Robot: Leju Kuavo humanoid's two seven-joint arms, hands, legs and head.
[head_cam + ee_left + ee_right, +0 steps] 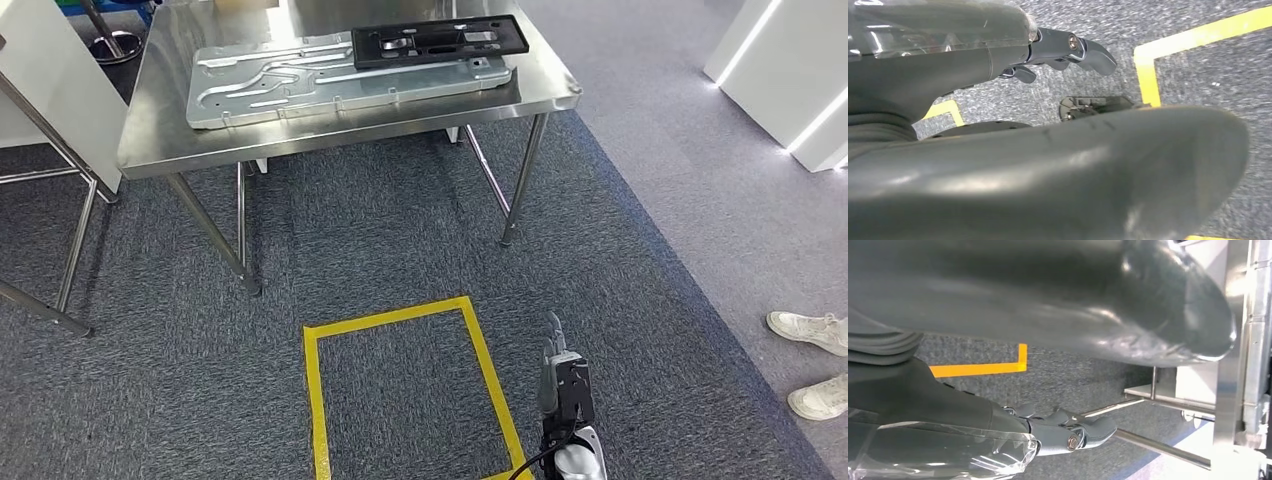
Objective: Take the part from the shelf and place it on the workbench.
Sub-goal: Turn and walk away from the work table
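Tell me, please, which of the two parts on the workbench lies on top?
The black part; it rests across the far right end of the larger silver panel.

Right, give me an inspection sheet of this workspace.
Surface: steel workbench, top shiny.
Job's things: black part lies on a silver stamped panel on the workbench.
Clutter: nothing seen.
Hands: right hand hangs low over the carpet, holding nothing; left hand holds nothing, fingers loosely curled.
Cables: black cable at the right wrist.
Surroundings: yellow tape rectangle on grey carpet; a person's white shoes at right.
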